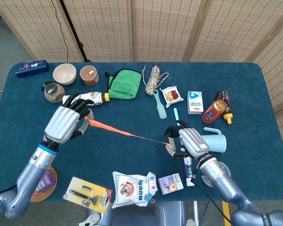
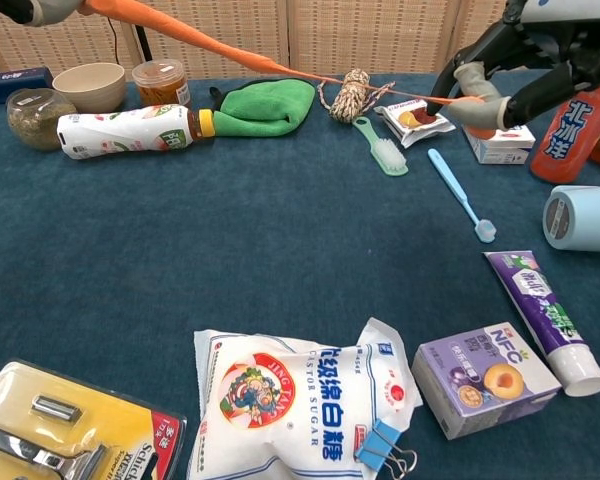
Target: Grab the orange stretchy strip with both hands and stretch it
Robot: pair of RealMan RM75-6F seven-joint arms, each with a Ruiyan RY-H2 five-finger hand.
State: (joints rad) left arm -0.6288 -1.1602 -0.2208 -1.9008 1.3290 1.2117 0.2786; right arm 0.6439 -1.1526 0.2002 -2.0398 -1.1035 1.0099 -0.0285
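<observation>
Orange strip (image 1: 127, 133) hangs taut above the table (image 1: 132, 117), pinched at each end by my left hand (image 1: 63, 124) and right hand (image 1: 191, 142), held well apart to stretch it.

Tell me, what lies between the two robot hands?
Only the orange stretchy strip, stretched between left hand and right hand above bare blue cloth; the head view shows it.
</observation>
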